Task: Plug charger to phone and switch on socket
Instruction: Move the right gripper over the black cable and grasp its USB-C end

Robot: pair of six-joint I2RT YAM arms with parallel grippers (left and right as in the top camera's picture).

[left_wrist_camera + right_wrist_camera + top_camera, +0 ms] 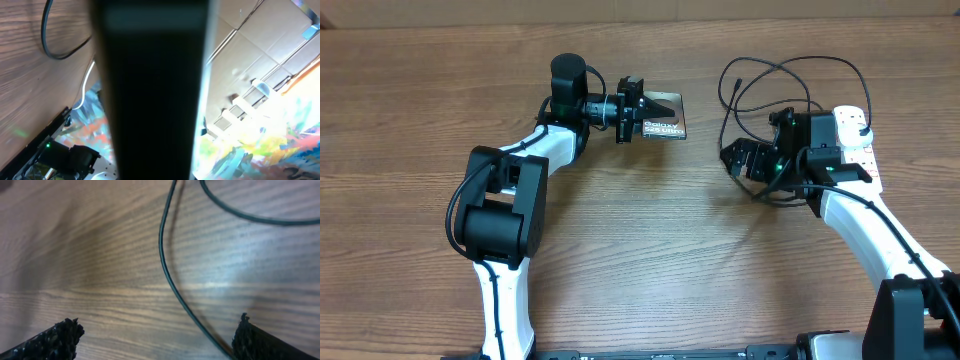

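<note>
Wooden worktop [400, 120] under everything. At 3 o'clock on it, white socket [858, 138], partly covered by the right arm [880, 230]. At 12 o'clock, phone [663, 117], lettering along its 6 o'clock edge, clamped at its 9 o'clock end in the left end effector [632, 108]; from the left wrist, seen only as a dark band. Between 1 and 2 o'clock, charger [160, 235] looping across the wood, one strand running between the tips of the right end effector [157, 340], spread wide and gripping nothing.
</note>
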